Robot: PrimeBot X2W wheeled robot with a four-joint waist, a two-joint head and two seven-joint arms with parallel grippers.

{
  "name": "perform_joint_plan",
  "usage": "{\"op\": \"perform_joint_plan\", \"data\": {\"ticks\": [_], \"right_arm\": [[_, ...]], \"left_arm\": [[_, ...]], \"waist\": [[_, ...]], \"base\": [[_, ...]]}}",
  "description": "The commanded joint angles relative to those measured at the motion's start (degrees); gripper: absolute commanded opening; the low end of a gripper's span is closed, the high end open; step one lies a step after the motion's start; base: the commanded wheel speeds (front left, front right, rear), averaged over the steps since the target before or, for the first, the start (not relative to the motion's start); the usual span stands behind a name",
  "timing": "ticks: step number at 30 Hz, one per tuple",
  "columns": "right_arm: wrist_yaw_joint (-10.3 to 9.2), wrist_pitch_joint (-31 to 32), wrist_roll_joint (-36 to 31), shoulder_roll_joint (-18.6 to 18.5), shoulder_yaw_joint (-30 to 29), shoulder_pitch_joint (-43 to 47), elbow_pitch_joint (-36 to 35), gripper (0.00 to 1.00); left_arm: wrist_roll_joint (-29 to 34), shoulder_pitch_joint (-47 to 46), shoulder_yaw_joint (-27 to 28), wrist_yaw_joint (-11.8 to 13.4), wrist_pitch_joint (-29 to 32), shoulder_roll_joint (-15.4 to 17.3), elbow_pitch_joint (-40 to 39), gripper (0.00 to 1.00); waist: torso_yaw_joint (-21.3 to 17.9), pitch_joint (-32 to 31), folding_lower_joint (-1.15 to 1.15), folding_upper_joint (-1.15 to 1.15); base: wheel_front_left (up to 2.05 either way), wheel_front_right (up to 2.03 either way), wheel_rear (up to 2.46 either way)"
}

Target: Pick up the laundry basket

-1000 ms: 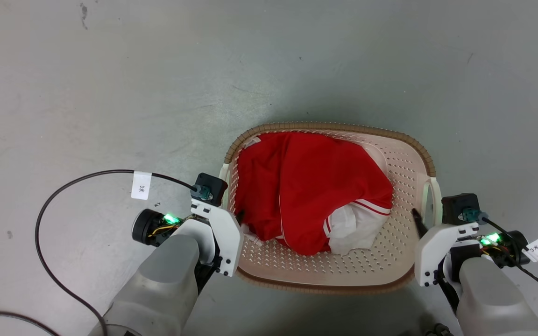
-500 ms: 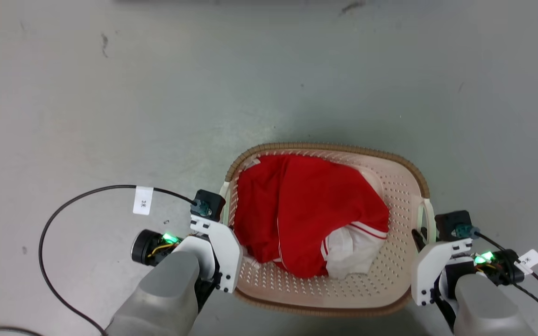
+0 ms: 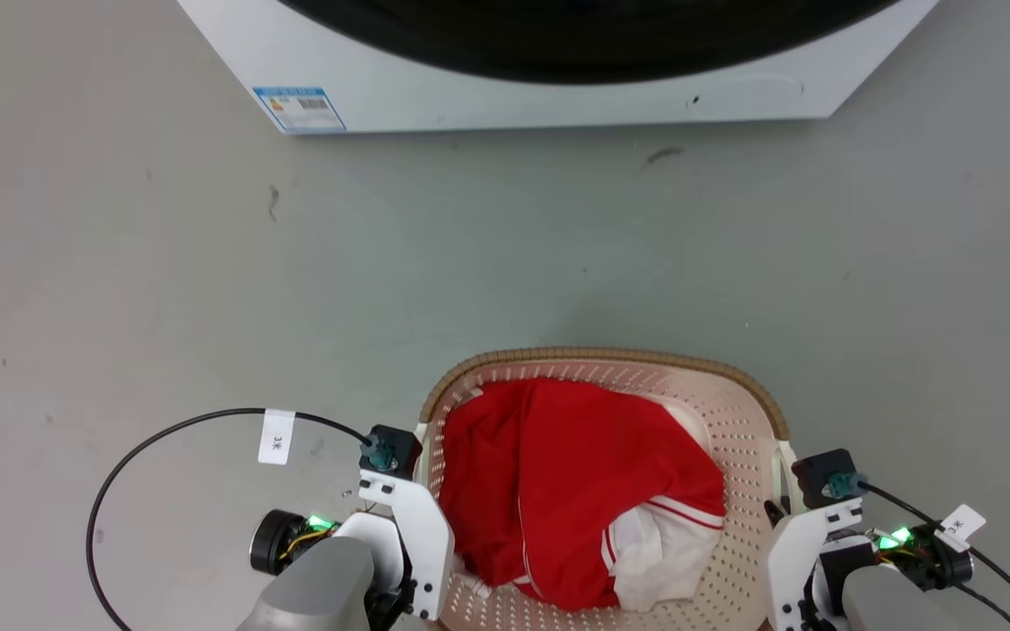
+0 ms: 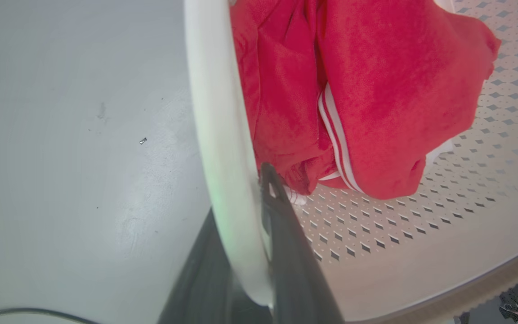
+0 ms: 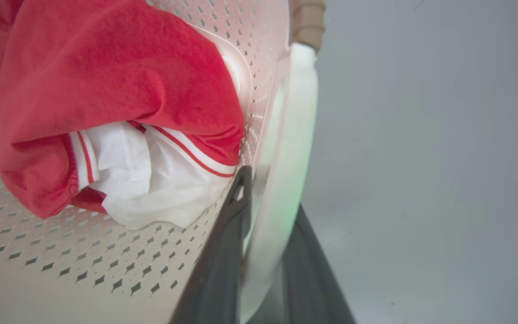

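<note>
You have one laundry basket point(image 3: 737, 438), two grippers and one washing machine point(image 3: 558, 96) in front of you. The basket is at 6 o'clock in the head view, with its near part cut off by the bottom edge, and the white machine with its dark door stands at 12 o'clock, well apart, with grey floor point(image 3: 163, 263) between them. I cannot tell whether the basket rests on the floor or hangs above it. Its opening faces up, and its long axis runs from 9 o'clock to 3 o'clock, with one white handle at each short end. Your left gripper point(image 4: 241, 193) is clamped on the 9 o'clock handle point(image 4: 216, 112) – one dark finger inside the wall, one outside. Your right gripper point(image 5: 270, 193) clasps the 3 o'clock handle point(image 5: 301, 112) in the same way. Inside lies one heap of cloth: a red garment point(image 3: 575, 473) with white stripes, and white fabric point(image 3: 663, 561) at its 5 o'clock side. The heap comes very near both inner fingers. Two black cables, one from each wrist, each carry one white tag – the left cable point(image 3: 163, 429) loops over the floor toward 9 o'clock.
</note>
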Motion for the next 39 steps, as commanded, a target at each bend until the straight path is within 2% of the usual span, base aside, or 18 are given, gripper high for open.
{"op": "perform_joint_plan", "data": {"ticks": [1,9,17,33,39], "right_arm": [[-0.04,0.3,0.9,0.2,1.5,0.6,-0.1,0.0],[-0.01,5.5,8.5,0.3,13.8,2.6,0.0,0.0],[0.06,13.4,17.8,0.3,24.2,3.1,-1.3,0.0],[0.06,22.6,29.3,0.3,36.0,1.9,-2.6,0.0],[0.07,24.9,33.3,0.3,39.9,1.0,-3.2,0.0]], "left_arm": [[-0.5,0.8,-0.5,-0.6,0.5,-0.5,-0.4,0.0],[-4.7,2.2,-2.1,-0.6,5.3,1.0,-2.3,0.0],[-8.7,2.2,-4.0,-0.6,9.7,3.7,-4.1,0.0],[-15.7,4.2,-7.2,-0.6,17.6,6.5,-5.7,0.0],[-17.7,4.5,-8.4,-0.6,20.2,7.4,-6.0,0.0]], "waist": [[0.6,-3.0,0.0,0.0],[1.0,-9.8,0.0,0.0],[0.7,-15.6,0.0,0.0],[-0.6,-25.6,0.0,0.0],[-0.9,-27.5,0.0,0.0]], "base": [[0.0,0.0,0.0],[0.0,0.0,0.0],[0.0,0.0,0.0],[0.0,0.0,0.0],[0.0,0.0,0.0]]}}
